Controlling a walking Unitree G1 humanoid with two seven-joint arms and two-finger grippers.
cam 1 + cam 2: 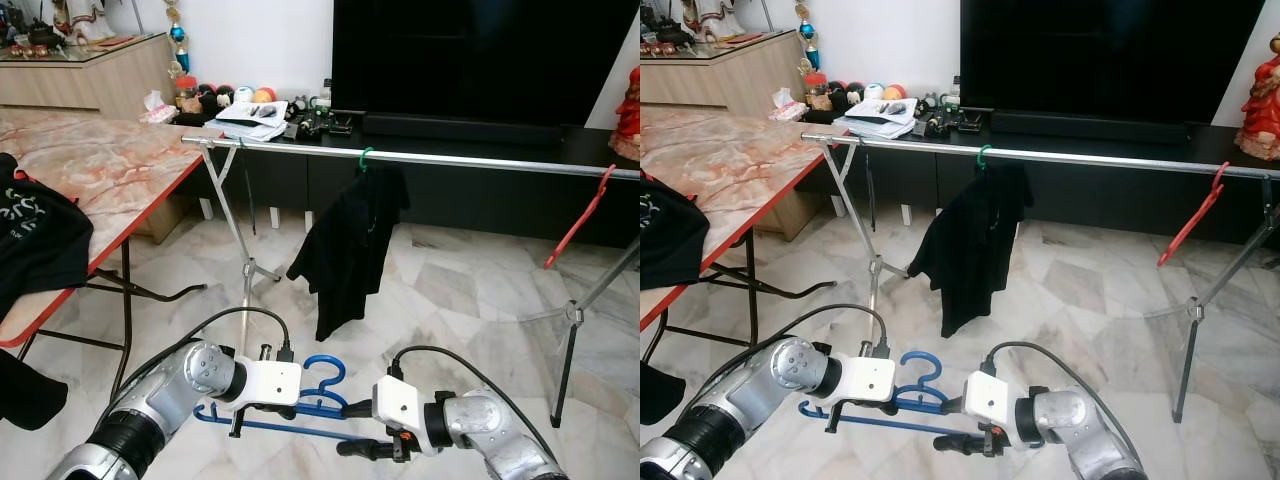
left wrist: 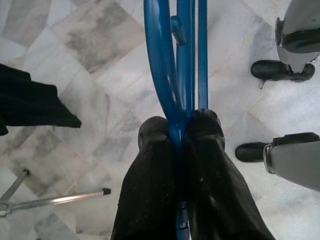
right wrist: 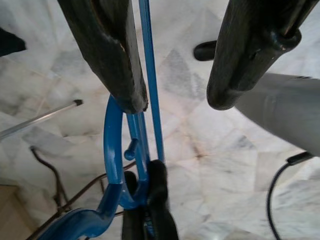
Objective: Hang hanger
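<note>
A blue plastic hanger [image 1: 322,400] hangs low over the floor in front of me, between my two arms. My left gripper [image 2: 181,125] is shut on it, both black fingers pinched on the blue frame where the arms meet. My right gripper [image 3: 177,100] is open just to the right of it, and the hanger's thin bar [image 3: 150,75] runs close along one finger [image 3: 107,50]. Beyond stands a silver clothes rail [image 1: 450,160] carrying a black garment [image 1: 350,240] on a green hanger and an empty red hanger [image 1: 580,220].
A folding table [image 1: 110,170] with a marbled top and red edge stands at the left, with black clothes [image 1: 35,235] on it. The rail's crossed legs [image 1: 245,265] rest on the marble floor. A dark TV cabinet [image 1: 470,190] runs behind the rail.
</note>
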